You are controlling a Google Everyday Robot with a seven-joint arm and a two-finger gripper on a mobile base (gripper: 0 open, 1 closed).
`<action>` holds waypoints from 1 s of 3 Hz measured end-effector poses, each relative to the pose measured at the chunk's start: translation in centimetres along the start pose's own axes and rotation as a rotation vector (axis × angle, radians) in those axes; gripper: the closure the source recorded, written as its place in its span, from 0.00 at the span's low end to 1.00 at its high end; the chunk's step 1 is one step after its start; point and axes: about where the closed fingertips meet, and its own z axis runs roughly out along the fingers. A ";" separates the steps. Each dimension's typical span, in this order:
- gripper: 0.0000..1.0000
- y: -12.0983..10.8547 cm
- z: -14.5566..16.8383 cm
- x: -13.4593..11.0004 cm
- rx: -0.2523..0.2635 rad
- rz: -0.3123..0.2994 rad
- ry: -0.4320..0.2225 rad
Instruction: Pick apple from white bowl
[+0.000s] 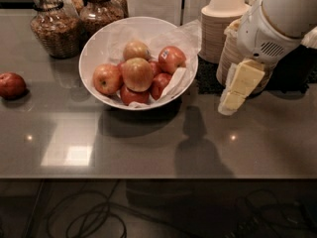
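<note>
The white bowl [99, 41], lined with crinkled white paper, stands at the back middle of the grey counter. It holds several apples. The largest apple [137, 74], yellow-orange with a red blush, lies on top in the middle. A smaller red apple with a sticker [171, 58] lies to its right. My gripper [232, 101] hangs from the white arm at the right, cream-coloured fingers pointing down-left, above the counter and right of the bowl's rim. It holds nothing.
A dark red lone apple [12, 85] lies at the far left. Two glass jars [52, 26] stand behind the bowl at the left. Stacks of beige disposable bowls [222, 24] stand right behind the gripper. Cables lie on the floor below the counter's front edge.
</note>
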 end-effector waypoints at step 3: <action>0.00 -1.0 2.1 -12.1 -0.124 -0.089 -0.305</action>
